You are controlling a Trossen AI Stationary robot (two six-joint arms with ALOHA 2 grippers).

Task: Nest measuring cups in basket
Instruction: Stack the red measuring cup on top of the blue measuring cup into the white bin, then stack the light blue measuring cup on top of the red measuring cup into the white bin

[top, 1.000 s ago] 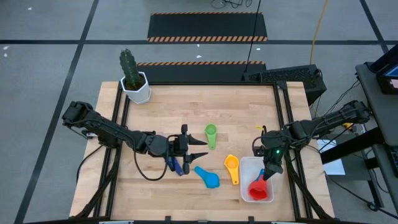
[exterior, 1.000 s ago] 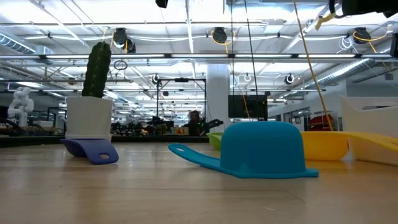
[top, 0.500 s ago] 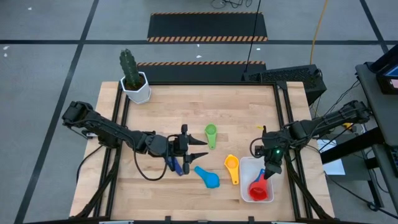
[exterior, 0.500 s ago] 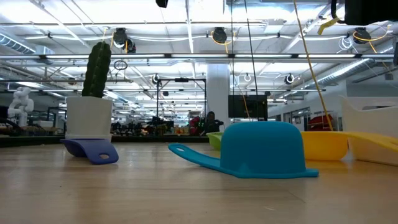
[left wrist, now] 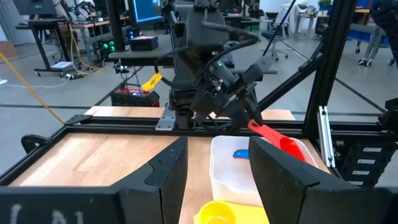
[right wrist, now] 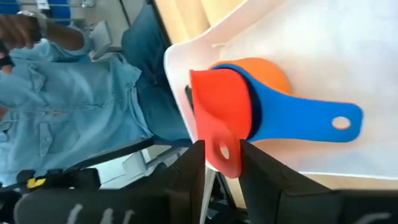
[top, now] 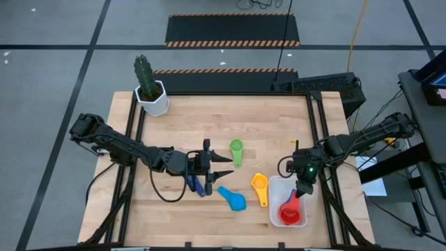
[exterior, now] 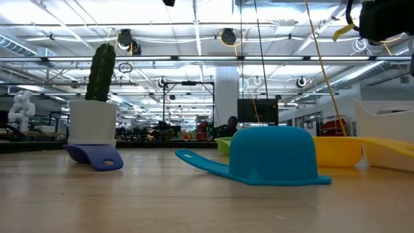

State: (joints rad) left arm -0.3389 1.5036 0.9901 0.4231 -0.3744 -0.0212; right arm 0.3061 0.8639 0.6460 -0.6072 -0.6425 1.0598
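The white basket (top: 277, 187) sits near the table's right near corner and holds an orange cup (right wrist: 273, 73) inside a blue cup (right wrist: 292, 118), with the red cup (top: 289, 213) on top. My right gripper (top: 301, 192) is above the basket, partly open around the red cup's handle. My left gripper (top: 221, 166) hovers open at mid-table, over the dark blue cup (top: 198, 185). A green cup (top: 236, 149) and a yellow cup (top: 259, 185) rest on the table, and a light blue cup (exterior: 272, 156) lies rim down. My right gripper has the red cup's flat handle (right wrist: 222, 152) near its free end loosely between its two fingers (right wrist: 186, 171). It comes from above, slanting down. The cup is tilted with its handle raised (left wrist: 266, 131), and its bowl (right wrist: 221, 99) sits in the blue cup in the basket.
A cactus in a white hexagonal pot (top: 152, 97) stands at the far left corner. A person in a denim shirt (right wrist: 74, 106) is beyond the table's edge by the basket. Bare wood lies along the table's far side (top: 230, 115).
My right arm has come down a little over the basket and has opened to let go of the red cup. The left arm and the loose cups have kept still.
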